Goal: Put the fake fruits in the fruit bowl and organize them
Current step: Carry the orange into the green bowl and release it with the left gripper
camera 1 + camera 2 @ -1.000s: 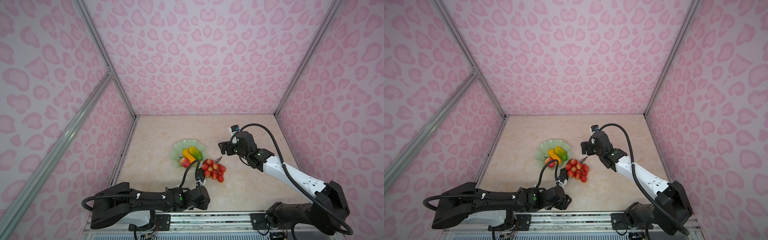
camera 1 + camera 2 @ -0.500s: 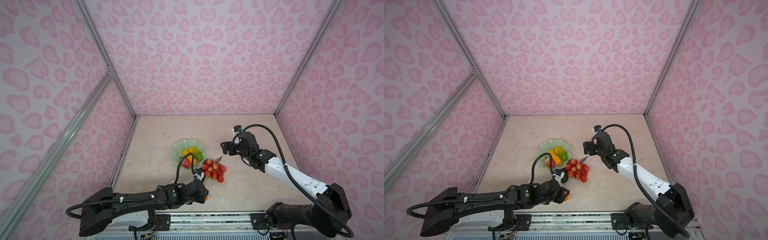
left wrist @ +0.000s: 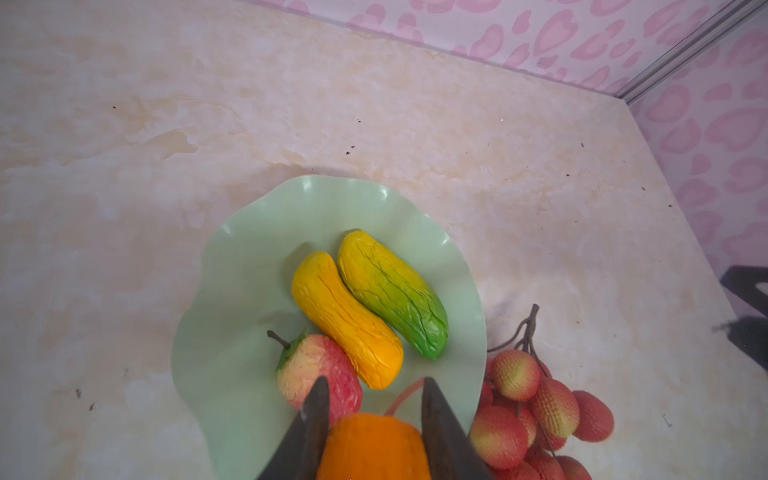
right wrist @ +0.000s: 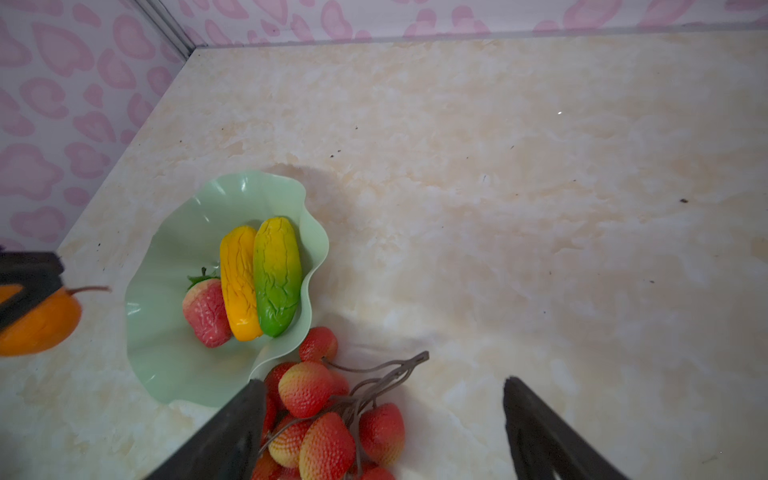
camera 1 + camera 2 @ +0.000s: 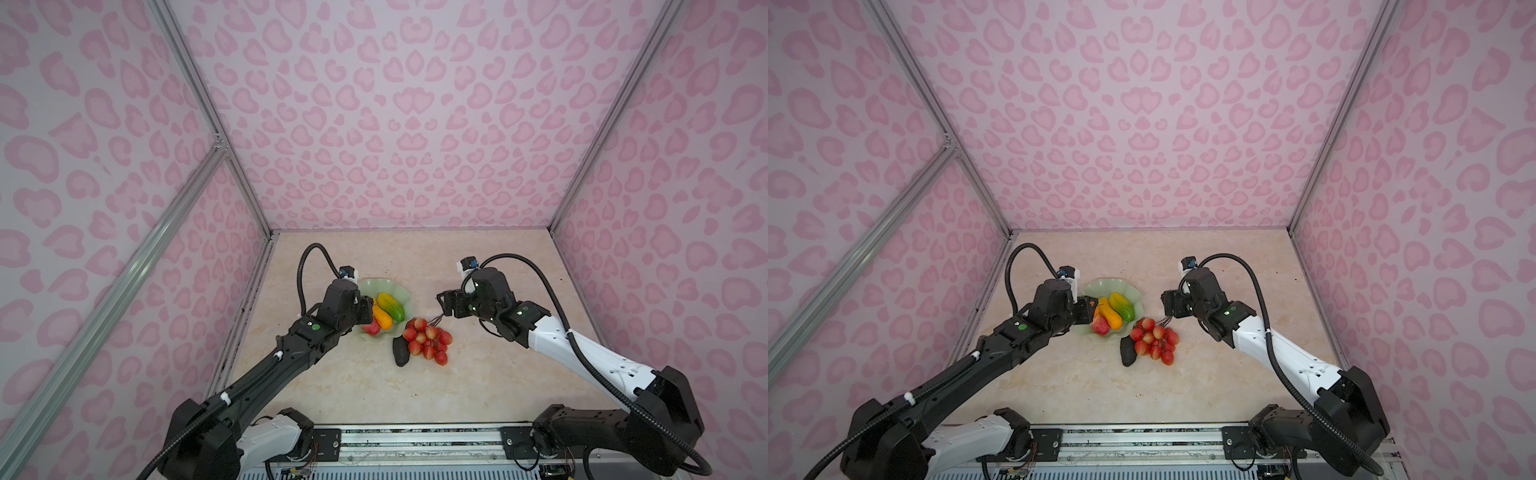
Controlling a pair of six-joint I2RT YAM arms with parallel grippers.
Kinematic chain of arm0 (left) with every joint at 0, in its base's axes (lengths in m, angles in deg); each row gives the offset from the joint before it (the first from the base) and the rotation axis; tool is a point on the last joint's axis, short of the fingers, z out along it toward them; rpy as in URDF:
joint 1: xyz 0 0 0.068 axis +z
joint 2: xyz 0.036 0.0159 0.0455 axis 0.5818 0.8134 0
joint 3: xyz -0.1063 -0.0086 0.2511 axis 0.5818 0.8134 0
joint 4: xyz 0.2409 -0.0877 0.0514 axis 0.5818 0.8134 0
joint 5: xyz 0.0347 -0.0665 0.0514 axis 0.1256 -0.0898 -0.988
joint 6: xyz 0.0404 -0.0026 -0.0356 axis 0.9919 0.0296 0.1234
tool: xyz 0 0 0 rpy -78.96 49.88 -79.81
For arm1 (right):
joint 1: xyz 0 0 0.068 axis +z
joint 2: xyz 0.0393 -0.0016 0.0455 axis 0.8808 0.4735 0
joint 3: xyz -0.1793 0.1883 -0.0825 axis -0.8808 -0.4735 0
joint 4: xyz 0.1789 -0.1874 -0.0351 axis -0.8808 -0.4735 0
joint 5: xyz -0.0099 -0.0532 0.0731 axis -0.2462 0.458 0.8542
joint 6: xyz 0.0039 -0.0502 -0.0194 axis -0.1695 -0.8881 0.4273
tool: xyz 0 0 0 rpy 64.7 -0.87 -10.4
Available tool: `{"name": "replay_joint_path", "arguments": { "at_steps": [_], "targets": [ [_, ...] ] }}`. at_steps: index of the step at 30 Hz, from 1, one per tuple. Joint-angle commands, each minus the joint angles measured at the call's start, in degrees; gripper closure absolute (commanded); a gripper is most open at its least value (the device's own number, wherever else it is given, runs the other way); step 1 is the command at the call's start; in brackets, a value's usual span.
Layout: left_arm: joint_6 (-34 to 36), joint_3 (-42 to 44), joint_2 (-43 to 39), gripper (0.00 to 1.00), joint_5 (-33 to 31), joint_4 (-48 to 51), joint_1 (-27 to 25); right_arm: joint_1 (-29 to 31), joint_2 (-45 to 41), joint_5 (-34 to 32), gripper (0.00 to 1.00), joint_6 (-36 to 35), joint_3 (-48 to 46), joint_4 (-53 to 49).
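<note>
The left hand (image 3: 372, 419) holds the small orange (image 3: 374, 446) tightly between its two fingers, above the left side of the fruit bowl (image 3: 232, 291). In the bowl there are already three fruits: the orange-yellow gourd shape (image 3: 347, 320) and the yellow-green oblong (image 3: 392, 293) lie side by side and touch, and the pink-red strawberry (image 3: 318, 372) sits against the end of the gourd. The free place is the bare half of the bowl, and I think the orange must go there. If the hand releases it too high or directly over the strawberry, the round orange can bounce or roll over the low wavy rim onto the tabletop (image 5: 478, 374), because the bowl is shallow. The right hand (image 4: 382, 419) is wide open and holds nothing; it hangs over the dark stem of the red berry cluster (image 5: 426, 338), which lies on the tabletop and touches the bowl's rim. The blackish avocado (image 5: 401, 351) lies just beside the cluster, also outside the bowl. The stem is thin, so a grip there can slip, and the hanging berries may swing and push the bowl or knock fruits out. Both arms work near the same bowl, so a collision is also possible.
</note>
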Motion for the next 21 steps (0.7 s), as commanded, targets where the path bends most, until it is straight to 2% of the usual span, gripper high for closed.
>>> {"name": "replay_joint_path", "arguments": {
  "at_steps": [1, 5, 11, 14, 17, 19, 21],
  "targets": [
    [3.37, -2.15, 6.14, 0.72, 2.50, -2.81, 2.55, 3.32, -0.64, -0.83, 0.13, 2.63, -0.75, -3.13],
    [2.97, -4.17, 13.42, 0.72, 1.82, -4.66, 4.56, 10.71, -1.47, -3.81, 0.17, 7.74, -2.14, -5.09],
    [2.20, -8.04, 21.87, 0.71, 0.99, -4.83, 5.03, 21.61, -1.59, -5.87, 0.23, 15.47, -5.25, -2.88],
    [1.65, -9.28, 23.30, 0.65, 0.85, -4.51, 5.02, 25.35, 0.91, -5.57, 0.26, 17.81, -4.65, -2.78],
    [1.73, -9.83, 22.14, 0.52, 0.96, -4.52, 5.11, 27.95, 4.34, -4.54, 0.33, 19.53, -2.95, -2.79],
    [2.00, -10.10, 19.97, 0.40, 0.82, -4.31, 5.10, 29.00, 6.98, -4.18, 0.37, 19.94, -1.67, -2.75],
    [2.17, -10.20, 16.93, 0.34, 0.48, -4.30, 5.07, 29.20, 9.32, -3.64, 0.39, 20.03, -0.48, -3.02]
  ]
}}
